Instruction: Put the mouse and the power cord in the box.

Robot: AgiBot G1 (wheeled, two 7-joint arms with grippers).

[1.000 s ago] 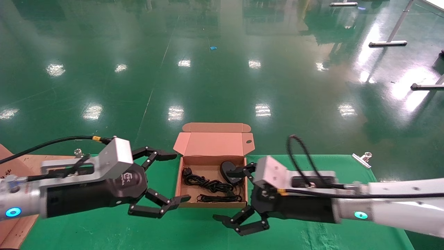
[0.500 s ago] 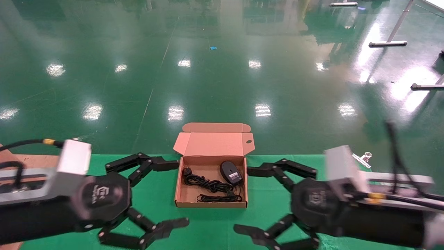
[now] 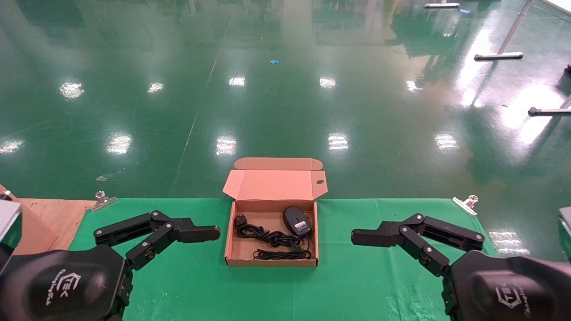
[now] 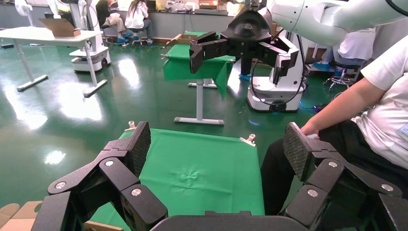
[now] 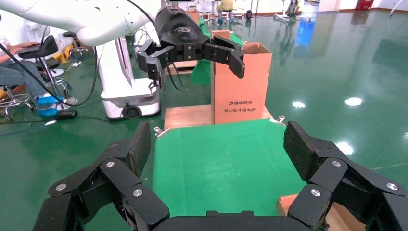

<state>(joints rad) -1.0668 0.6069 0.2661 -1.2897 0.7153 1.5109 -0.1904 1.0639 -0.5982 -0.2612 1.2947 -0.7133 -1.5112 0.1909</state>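
The box [image 3: 230, 232] lies open at the middle of the green table, its lid standing up at the back. Inside it the mouse [image 3: 297, 221] sits at the back right, and the power cord [image 3: 266, 236] lies coiled across the middle with its plug toward the left wall. A thin cable [image 3: 282, 255] runs along the front wall. My left gripper [image 4: 219, 144] hangs open at the lower left, one of its fingers [image 3: 196, 232] reaching toward the box but apart from it. My right gripper [image 5: 219, 144] is open at the lower right, holding nothing, and a corner of the box [image 5: 293, 207] shows beside it.
Metal clips [image 3: 102, 200] [image 3: 466, 203] pin the green cloth at the far corners. A wooden board [image 3: 49, 218] lies to the left, with a tall carton [image 5: 243, 82] on it. A seated person [image 4: 370, 110] is beside the table's right side.
Both arms have drawn back and up from the box sides to the lower corners. The right gripper has left the mouse, which lies in the box. Both stay open.
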